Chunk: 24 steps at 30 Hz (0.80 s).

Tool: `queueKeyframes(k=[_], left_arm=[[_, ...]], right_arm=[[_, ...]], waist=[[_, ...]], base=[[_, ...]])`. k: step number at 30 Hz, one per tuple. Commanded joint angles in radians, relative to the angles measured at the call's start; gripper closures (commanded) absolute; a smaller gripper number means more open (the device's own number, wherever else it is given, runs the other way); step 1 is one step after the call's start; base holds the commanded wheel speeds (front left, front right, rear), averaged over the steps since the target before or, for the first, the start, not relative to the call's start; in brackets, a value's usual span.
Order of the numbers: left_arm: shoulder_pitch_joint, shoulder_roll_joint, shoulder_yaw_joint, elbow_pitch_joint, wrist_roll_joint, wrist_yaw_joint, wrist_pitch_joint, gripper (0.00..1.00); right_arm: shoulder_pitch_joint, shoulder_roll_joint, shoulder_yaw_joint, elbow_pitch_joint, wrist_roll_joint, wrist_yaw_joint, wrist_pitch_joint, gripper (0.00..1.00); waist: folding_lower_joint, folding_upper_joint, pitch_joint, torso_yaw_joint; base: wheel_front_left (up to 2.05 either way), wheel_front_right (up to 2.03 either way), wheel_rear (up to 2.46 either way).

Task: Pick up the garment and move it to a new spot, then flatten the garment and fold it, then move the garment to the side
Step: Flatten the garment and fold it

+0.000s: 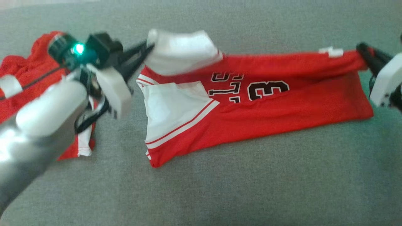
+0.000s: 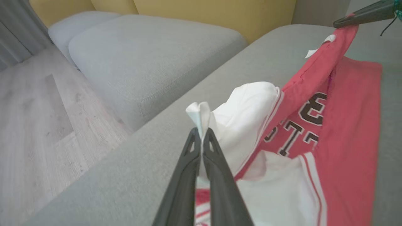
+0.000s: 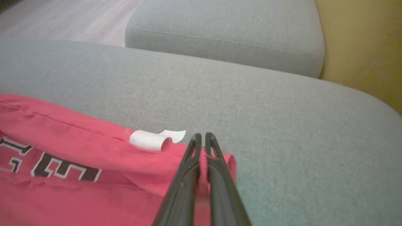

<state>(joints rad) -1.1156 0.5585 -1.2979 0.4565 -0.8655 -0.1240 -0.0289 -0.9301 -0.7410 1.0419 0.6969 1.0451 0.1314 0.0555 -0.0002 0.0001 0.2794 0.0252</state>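
A red garment [image 1: 282, 103] with white panels and dark lettering lies partly folded on the grey cushion [image 1: 220, 188], its far edge lifted. My left gripper [image 1: 150, 47] is shut on a white corner of the garment, which sticks up past the fingertips in the left wrist view [image 2: 201, 131]. My right gripper [image 1: 361, 48] is shut on the garment's red corner at the far right, just beside a white tag [image 3: 150, 140]. The right wrist view shows the red cloth [image 3: 78, 147] pinched under my right gripper [image 3: 201, 136]. The garment [image 2: 351, 131] hangs taut between the two grips.
A second red garment [image 1: 19, 69] lies crumpled at the left, partly behind my left arm. Beyond the cushion's far edge are another grey cushion [image 2: 141, 53], a wooden floor [image 2: 31, 125] and a yellow wall [image 2: 204, 12].
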Motion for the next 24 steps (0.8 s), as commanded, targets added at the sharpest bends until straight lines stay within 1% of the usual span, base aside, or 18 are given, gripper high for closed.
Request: queueKeyframes(k=[1, 7, 11, 17, 24], left_arm=[[-0.023, 0.052, 0.034, -0.037, -0.011, -0.003, 0.014, 1.0], [0.062, 0.172, 0.025, -0.267, -0.055, -0.004, 0.171, 1.0], [0.103, 0.228, 0.022, -0.388, -0.072, -0.004, 0.247, 1.0], [0.156, 0.257, 0.02, -0.474, -0.071, -0.005, 0.313, 1.0], [0.197, 0.255, 0.019, -0.503, -0.059, -0.005, 0.346, 1.0]], right_arm=[[0.026, -0.042, 0.007, -0.023, 0.015, -0.001, 0.004, 1.0], [0.063, -0.114, 0.083, -0.066, 0.056, -0.001, 0.058, 1.0], [0.07, -0.144, 0.119, -0.076, 0.075, -0.001, 0.082, 1.0], [0.068, -0.169, 0.161, -0.097, 0.106, -0.001, 0.116, 1.0], [0.054, -0.186, 0.193, -0.125, 0.143, -0.001, 0.197, 1.0]], waist=[[0.0002, -0.0001, -0.013, 0.004], [0.0002, -0.0001, -0.038, 0.017], [0.0002, -0.0001, -0.042, 0.021], [0.0002, -0.0001, -0.037, 0.019], [0.0002, -0.0001, -0.019, 0.006]], base=[[0.0, 0.0, 0.0], [0.0, 0.0, 0.0], [0.0, 0.0, 0.0], [0.0, 0.0, 0.0], [0.0, 0.0, 0.0]])
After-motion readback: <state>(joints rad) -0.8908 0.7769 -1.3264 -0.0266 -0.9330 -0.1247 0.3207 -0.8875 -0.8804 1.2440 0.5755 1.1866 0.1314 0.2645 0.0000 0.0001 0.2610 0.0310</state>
